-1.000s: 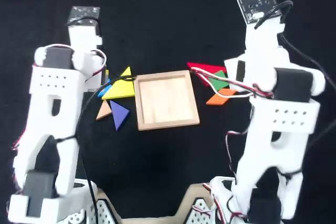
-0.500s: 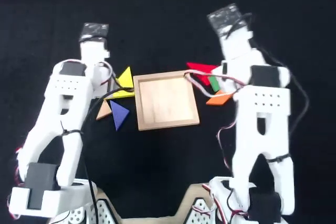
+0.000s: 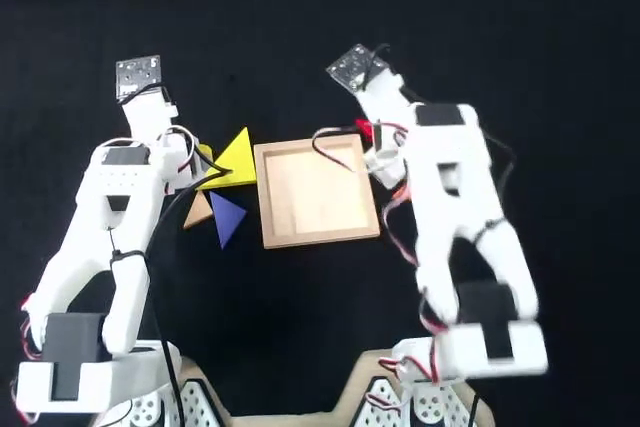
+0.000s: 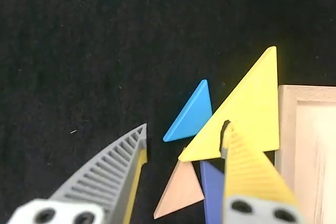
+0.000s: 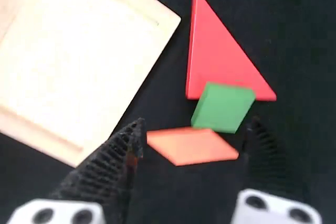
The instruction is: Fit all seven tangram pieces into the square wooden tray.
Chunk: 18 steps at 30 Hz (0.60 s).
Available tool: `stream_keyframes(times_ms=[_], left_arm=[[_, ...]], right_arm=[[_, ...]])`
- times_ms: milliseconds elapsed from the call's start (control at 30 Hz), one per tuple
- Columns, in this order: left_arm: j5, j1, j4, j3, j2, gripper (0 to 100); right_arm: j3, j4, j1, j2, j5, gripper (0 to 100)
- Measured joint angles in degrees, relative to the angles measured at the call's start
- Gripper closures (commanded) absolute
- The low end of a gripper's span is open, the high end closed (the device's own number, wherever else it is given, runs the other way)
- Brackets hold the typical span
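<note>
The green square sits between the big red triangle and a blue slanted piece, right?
Not quite. The slanted piece beside the green square is orange, not blue; the right wrist view shows it. The green square does sit between it and the big red triangle.

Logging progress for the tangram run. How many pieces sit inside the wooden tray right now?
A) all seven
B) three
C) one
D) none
D: the floor of the wooden tray is bare wood, and pieces such as the yellow triangle and the red triangle lie outside its rim.
</note>
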<state>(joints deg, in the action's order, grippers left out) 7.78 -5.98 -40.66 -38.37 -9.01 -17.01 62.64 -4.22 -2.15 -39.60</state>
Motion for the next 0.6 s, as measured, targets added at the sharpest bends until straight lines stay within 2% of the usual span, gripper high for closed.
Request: stream_keyframes(times_ms=[367,600], left_arm=[[0.0,-3.2,3.8,-1.3,0.0,77],[0.0,-4.2,7.1,-1.9,0.0,77]], right_arm=[[18.6,-0.2,1.1,-17.7,-16.7,67.7],[22.5,-0.2,1.6,-25.1,-18.6,70.7]])
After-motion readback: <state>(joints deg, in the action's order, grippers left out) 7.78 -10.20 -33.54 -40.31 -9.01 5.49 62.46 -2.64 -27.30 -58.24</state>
